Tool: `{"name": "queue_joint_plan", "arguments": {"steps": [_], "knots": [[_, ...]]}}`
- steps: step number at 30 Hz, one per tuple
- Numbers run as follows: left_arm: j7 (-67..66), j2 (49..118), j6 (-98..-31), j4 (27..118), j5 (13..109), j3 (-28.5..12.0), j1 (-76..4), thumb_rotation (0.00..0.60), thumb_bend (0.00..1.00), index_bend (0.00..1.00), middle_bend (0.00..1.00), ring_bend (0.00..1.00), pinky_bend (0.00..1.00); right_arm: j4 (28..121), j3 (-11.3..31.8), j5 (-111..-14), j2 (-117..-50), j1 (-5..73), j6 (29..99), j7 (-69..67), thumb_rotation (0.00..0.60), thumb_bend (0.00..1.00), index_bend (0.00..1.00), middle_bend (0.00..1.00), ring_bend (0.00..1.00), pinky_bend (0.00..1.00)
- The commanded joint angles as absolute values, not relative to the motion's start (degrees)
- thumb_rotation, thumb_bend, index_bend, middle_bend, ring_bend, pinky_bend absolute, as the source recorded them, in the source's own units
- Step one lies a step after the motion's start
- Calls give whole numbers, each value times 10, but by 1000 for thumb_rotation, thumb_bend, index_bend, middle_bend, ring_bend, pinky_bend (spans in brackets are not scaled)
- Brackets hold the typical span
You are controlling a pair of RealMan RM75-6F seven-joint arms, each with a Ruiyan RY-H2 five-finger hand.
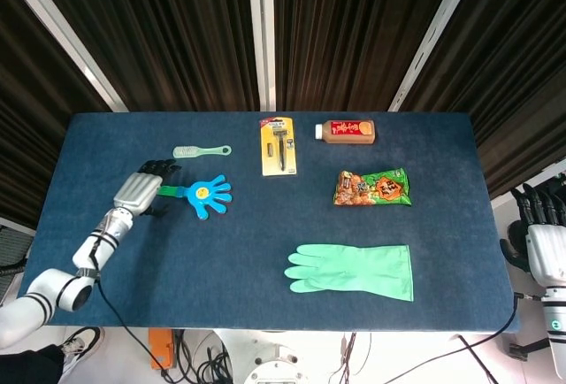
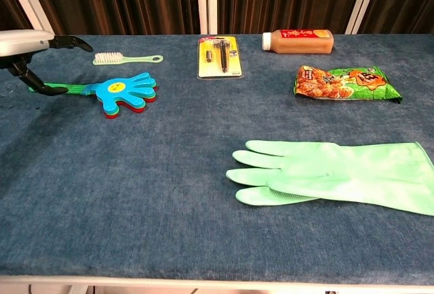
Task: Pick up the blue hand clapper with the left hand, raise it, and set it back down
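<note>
The blue hand clapper [image 1: 204, 195] lies flat on the left part of the blue table [image 1: 265, 225], its green handle pointing left. In the chest view the clapper [image 2: 123, 91] shows red and green layers under the blue one. My left hand [image 1: 141, 189] hovers over the end of the handle with fingers stretched forward. In the chest view the left hand [image 2: 28, 44] is above the handle with its thumb reaching down beside it, and nothing is gripped. My right hand [image 1: 546, 246] hangs off the table's right edge, fingers apart and empty.
A small green brush [image 1: 202, 150] lies just behind the clapper. A razor in yellow packaging [image 1: 278, 146], a brown bottle [image 1: 346, 131] on its side and a snack bag [image 1: 372, 187] sit further back. A green rubber glove [image 1: 354, 269] lies front right.
</note>
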State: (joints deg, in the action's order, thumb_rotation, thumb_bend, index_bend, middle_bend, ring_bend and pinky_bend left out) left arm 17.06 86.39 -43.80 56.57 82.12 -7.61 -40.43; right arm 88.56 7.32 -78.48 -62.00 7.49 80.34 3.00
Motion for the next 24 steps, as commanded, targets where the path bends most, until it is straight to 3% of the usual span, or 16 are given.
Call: {"name": "queue_joint_plan", "arguments": {"steps": [1, 10, 24], "knots": [[182, 893, -416, 524, 819, -68, -422, 600, 331, 115, 5, 0, 0, 883, 72, -785, -618, 72, 806, 25, 600, 254, 0, 0, 0, 0], [218, 925, -393, 465, 824, -47, -433, 600, 329, 147, 5, 0, 0, 879, 74, -780, -617, 70, 806, 24, 600, 260, 0, 0, 0, 0], [255, 948, -402, 421, 832, -36, -441, 600, 329, 379, 5, 0, 0, 878, 72, -779, -620, 73, 800, 30, 600, 262, 0, 0, 0, 0]]}}
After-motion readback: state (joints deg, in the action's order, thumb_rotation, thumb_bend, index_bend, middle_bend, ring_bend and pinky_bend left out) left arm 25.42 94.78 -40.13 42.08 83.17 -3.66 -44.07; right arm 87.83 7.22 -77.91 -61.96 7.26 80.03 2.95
